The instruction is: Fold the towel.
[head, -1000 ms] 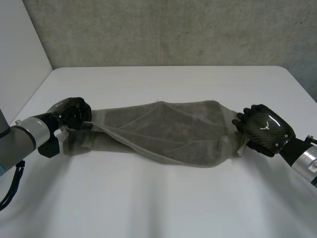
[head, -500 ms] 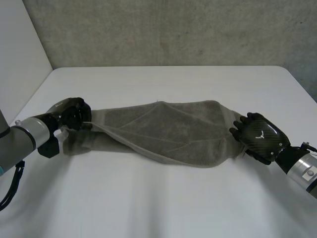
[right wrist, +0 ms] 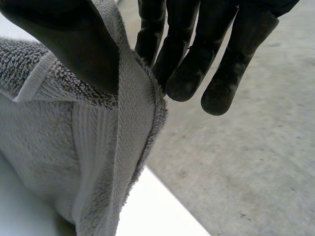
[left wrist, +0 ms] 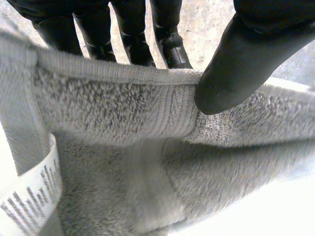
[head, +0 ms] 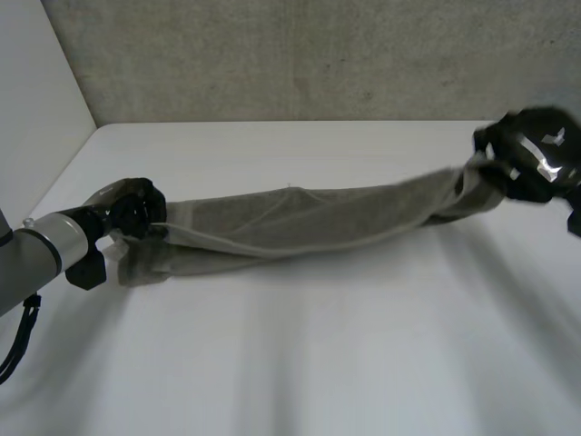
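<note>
A grey towel (head: 300,222) is stretched in a long bunched band across the white table (head: 318,354). My left hand (head: 132,211) is at its left end, low on the table. In the left wrist view, the thumb (left wrist: 241,64) and fingers pinch the towel's hem (left wrist: 113,103) near a white label (left wrist: 34,191). My right hand (head: 531,154) holds the right end raised above the table's far right. In the right wrist view, the thumb (right wrist: 64,39) and fingers pinch the towel's edge (right wrist: 123,137), which hangs below them.
A grey concrete wall (head: 318,54) stands behind the table's far edge. A white panel (head: 36,91) closes off the left side. The right hand is near the table's right edge.
My right hand closed on the towel's right end, then rose and swung to the far right, pulling the towel long and narrow. The left hand stayed put.
</note>
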You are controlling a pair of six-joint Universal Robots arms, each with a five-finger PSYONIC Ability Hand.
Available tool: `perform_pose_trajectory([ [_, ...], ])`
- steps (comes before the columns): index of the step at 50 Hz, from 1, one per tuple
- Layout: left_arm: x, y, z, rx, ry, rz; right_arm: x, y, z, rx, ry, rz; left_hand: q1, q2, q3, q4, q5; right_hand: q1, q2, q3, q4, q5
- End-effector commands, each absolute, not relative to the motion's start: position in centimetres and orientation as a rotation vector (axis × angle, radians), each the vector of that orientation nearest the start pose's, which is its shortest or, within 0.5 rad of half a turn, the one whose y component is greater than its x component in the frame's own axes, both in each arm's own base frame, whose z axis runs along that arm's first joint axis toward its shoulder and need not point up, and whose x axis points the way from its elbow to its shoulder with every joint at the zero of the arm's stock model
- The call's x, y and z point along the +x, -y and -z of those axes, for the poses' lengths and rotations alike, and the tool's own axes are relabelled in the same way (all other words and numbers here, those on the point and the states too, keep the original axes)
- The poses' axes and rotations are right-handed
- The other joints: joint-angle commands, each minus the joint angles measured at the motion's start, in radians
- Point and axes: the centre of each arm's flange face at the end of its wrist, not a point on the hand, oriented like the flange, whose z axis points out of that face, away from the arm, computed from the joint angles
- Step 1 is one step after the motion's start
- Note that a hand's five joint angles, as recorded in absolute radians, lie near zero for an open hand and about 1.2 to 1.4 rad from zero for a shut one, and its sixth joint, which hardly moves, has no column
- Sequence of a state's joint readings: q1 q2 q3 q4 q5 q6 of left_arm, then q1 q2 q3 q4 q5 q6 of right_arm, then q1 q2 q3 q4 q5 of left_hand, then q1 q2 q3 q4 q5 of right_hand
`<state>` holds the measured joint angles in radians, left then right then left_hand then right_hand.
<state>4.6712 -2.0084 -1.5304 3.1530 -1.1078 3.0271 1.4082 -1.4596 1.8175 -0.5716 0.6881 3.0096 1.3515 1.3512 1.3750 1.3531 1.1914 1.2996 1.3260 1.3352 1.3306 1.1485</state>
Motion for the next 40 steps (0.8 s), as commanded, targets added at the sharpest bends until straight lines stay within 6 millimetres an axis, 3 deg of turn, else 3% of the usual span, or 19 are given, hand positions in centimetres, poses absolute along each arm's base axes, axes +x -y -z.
perform_pose_trajectory([
  [1,-18.6,32.7,-18.8,0.377,-3.018,1.936,14.6,33.2,-27.1,-0.734,-1.767,1.968,0.045,0.045,0.021,0.043,0.03,0.097,0.07,0.061,0.066,0.073],
  [5,-17.9,32.2,-19.8,0.362,-2.985,1.967,14.6,32.5,-26.2,-0.757,-1.899,1.847,0.045,0.045,0.021,0.043,0.03,0.097,0.07,0.061,0.066,0.073],
  [14,-17.8,30.9,-22.3,0.379,-2.916,2.054,14.5,32.0,-25.7,-0.815,-2.02,1.791,0.045,0.045,0.021,0.043,0.03,0.097,0.07,0.061,0.066,0.073],
  [22,-18.0,29.6,-24.7,0.403,-2.852,2.136,14.5,31.3,-26.3,-0.725,-2.116,1.613,0.045,0.045,0.021,0.043,0.03,0.097,0.07,0.061,0.066,0.073],
  [26,-18.1,29.1,-25.7,0.425,-2.808,2.177,14.5,31.5,-25.9,-0.631,-2.193,1.406,0.045,0.045,0.021,0.043,0.03,0.097,0.07,0.061,0.066,0.073],
  [33,-17.8,29.9,-25.0,0.399,-2.837,2.134,14.3,33.1,-24.6,-0.531,-2.246,1.193,0.045,0.045,0.021,0.043,0.03,0.097,0.07,0.061,0.066,0.073],
  [40,-17.8,31.8,-21.1,0.384,-2.961,1.946,12.8,35.5,-23.4,-0.415,-2.258,1.164,0.045,0.045,0.021,0.043,0.03,0.097,0.07,0.061,0.066,0.073],
])
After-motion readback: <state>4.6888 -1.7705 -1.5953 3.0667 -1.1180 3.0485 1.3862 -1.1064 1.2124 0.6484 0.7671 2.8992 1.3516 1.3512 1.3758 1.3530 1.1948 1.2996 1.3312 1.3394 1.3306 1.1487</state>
